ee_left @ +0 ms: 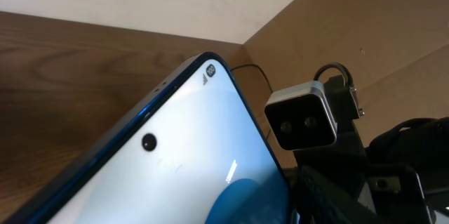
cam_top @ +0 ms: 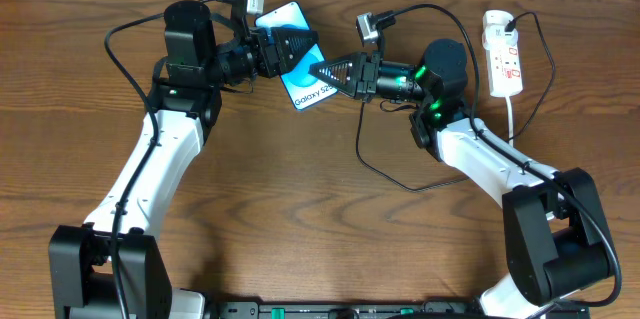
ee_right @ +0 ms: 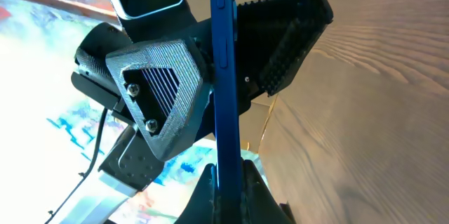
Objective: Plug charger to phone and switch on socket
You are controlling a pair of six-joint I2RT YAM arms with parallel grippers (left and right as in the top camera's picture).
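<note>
Right gripper (cam_top: 320,67) closed tight on the phone (cam_top: 300,86) edge, phone held up in the air; left gripper (cam_top: 303,45) jaws flank it, contact cannot be told

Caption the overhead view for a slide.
Left gripper open around the phone, right gripper pinching its edge.

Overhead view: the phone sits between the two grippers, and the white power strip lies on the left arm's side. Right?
No. The white power strip lies on the side of the right arm, as the overhead view shows. The phone does sit between the left gripper and the right gripper.
</note>
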